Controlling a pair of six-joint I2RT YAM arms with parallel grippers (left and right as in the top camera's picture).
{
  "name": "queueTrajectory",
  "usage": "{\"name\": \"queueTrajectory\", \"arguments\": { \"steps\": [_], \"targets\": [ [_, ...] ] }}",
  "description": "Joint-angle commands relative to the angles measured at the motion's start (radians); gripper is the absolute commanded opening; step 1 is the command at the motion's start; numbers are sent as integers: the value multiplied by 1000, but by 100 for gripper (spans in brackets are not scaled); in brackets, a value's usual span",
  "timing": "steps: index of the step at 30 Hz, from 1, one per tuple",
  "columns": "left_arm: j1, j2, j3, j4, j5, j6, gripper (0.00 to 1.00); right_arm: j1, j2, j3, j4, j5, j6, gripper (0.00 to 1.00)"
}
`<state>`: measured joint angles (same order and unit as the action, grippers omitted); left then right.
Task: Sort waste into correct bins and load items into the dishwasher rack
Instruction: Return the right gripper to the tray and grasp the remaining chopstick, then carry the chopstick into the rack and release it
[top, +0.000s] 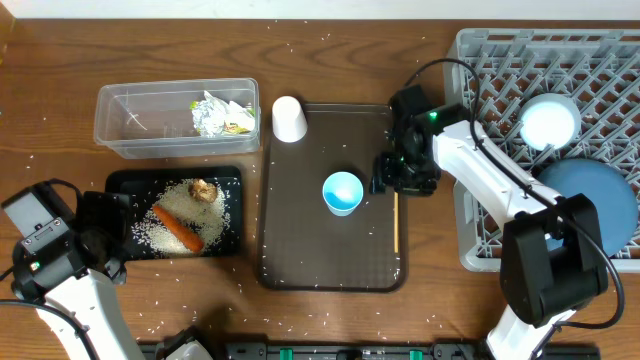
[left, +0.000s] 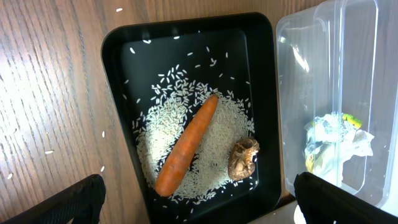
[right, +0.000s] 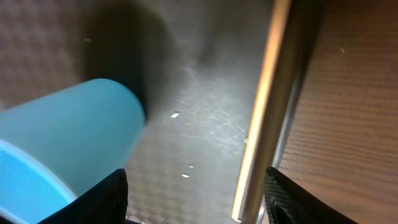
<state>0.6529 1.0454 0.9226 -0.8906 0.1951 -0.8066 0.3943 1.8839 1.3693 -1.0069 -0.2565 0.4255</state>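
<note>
Wooden chopsticks: lying along the brown tray's right rim, long axis running away from me. My right gripper is hovering over them, fingers spread apart.

The left arm is folded at the near left corner, and the left tool faces down with its fingers wide apart. The right arm reaches to the middle; the right tool hangs low, its fingers apart too.

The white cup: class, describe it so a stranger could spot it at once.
Find the large brown tray in the table's middle. At its top-left corner, beside the clear tub, stands the white cup; it is plain white, unlike the light-blue cup mid-tray.
</note>
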Motion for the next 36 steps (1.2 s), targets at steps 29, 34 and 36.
{"name": "queueTrajectory", "arguments": {
  "steps": [29,34,36],
  "targets": [
    [3,-1,11,-2,-16,13,98,0,-17,-276,249,24,41,48],
    [3,-1,11,-2,-16,13,98,0,-17,-277,257,56,42,17],
    [3,-1,11,-2,-16,13,98,0,-17,-277,263,59,42,8]
  ]
}}
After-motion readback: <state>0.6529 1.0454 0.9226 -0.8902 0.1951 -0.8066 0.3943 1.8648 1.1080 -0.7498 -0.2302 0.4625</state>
